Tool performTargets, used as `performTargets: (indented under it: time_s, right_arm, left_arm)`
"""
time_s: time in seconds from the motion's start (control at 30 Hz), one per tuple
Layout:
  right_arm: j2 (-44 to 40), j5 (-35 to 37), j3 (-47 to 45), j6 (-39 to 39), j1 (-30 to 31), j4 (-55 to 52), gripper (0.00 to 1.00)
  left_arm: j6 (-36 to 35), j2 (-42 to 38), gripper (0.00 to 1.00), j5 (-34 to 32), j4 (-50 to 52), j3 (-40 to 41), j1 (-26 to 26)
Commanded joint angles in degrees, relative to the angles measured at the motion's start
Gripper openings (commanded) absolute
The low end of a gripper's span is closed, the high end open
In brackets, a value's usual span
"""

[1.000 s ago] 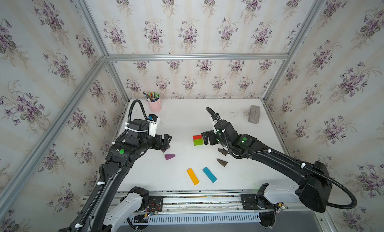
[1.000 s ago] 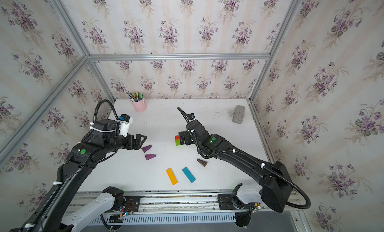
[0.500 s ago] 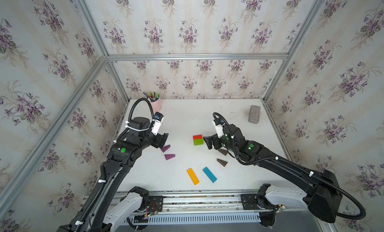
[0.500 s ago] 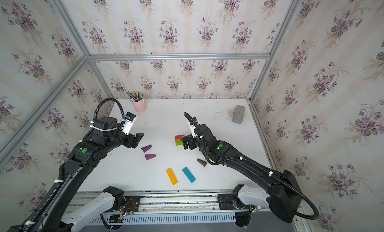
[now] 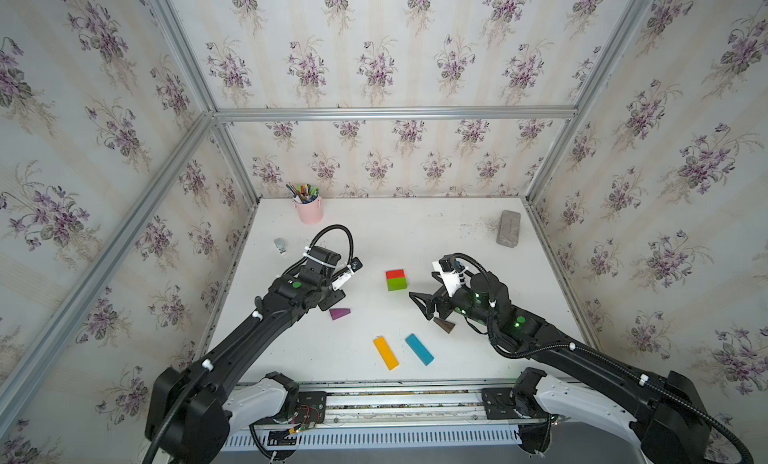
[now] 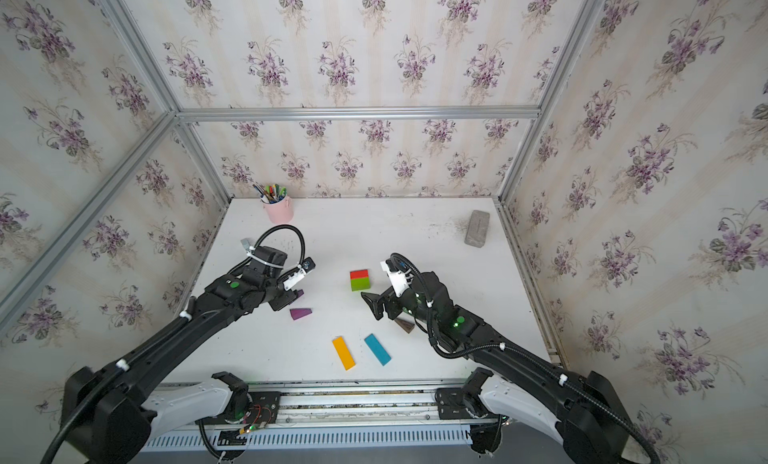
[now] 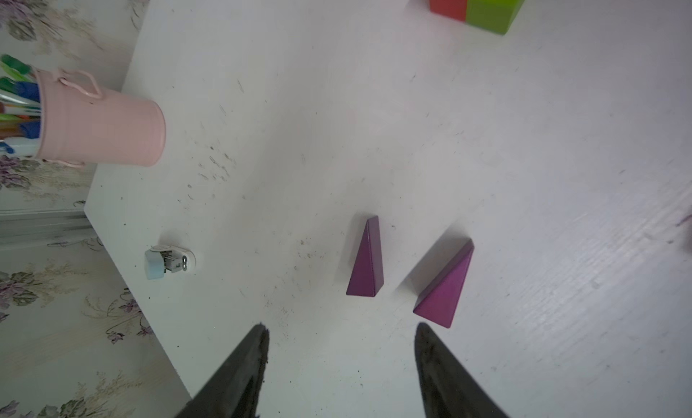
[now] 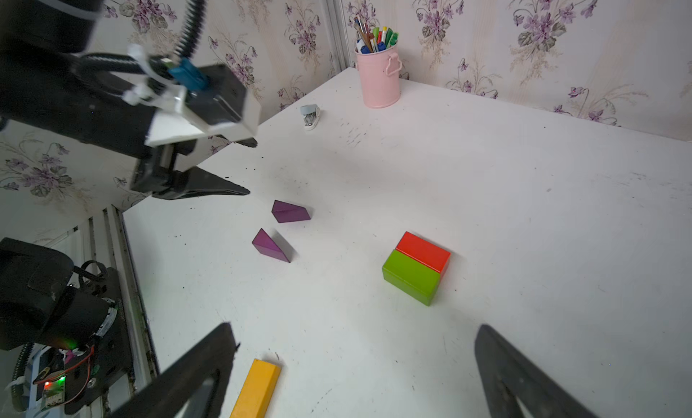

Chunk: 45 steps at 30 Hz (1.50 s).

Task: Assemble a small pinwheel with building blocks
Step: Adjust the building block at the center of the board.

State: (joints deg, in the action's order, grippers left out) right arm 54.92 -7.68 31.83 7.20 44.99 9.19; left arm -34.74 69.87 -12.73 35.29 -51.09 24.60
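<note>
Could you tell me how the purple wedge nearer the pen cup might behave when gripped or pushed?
The purple wedge looks solid and small, probably stiff and light. Its faces slope to a ridge, so the left end effector might squeeze it out. Resting on a flat face, it should slide, not roll.

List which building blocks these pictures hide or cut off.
- In a top view, one purple wedge mostly hidden under the left gripper.
- In a top view, one brown wedge partly covered by the right gripper; no second shows.
- Right wrist view: yellow bar cut off by the picture edge.
</note>
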Motion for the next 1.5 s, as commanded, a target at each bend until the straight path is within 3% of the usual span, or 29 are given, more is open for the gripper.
performTargets:
  time_s: [0.0,0.1,0.23,0.4,0.6,0.7,1.17,1.47]
  right_arm:
    - [-0.85,-2.51,-1.03,-0.87,-0.07,4.75,1.00]
    - [-0.12,-1.57,-1.51,-1.40,-0.20,4.57,1.00]
    - [-0.13,-1.76,-2.35,-1.24,-0.82,5.36,1.00]
    - [0.23,-3.18,-3.07,-0.66,-2.16,6.44,1.00]
    - [-0.05,-4.14,-3.13,-0.35,-2.74,6.26,1.00]
    - [-1.12,-2.94,-3.78,-0.43,-2.80,6.04,1.00]
    - [-1.64,-4.36,-4.98,0.53,-3.73,6.88,1.00]
    - [-1.92,-4.76,-5.21,0.51,-3.95,6.82,1.00]
  left_arm:
    - [4.92,5.81,0.60,-5.98,-0.17,-3.14,-0.08]
    - [7.11,8.18,0.58,-6.30,0.34,-3.25,-0.05]
    - [1.90,7.50,0.59,-7.02,0.33,-1.14,-0.21]
    - [-9.03,5.93,0.57,-4.12,-0.14,-1.26,-2.50]
    - [-26.54,9.48,0.56,1.30,-0.23,-2.82,-4.42]
    - [-28.77,10.89,0.49,3.91,1.69,-4.45,-5.56]
    - [-34.15,9.85,0.52,7.38,6.67,-3.21,-6.70]
    - [-32.89,16.36,0.51,7.24,6.38,-5.67,-6.47]
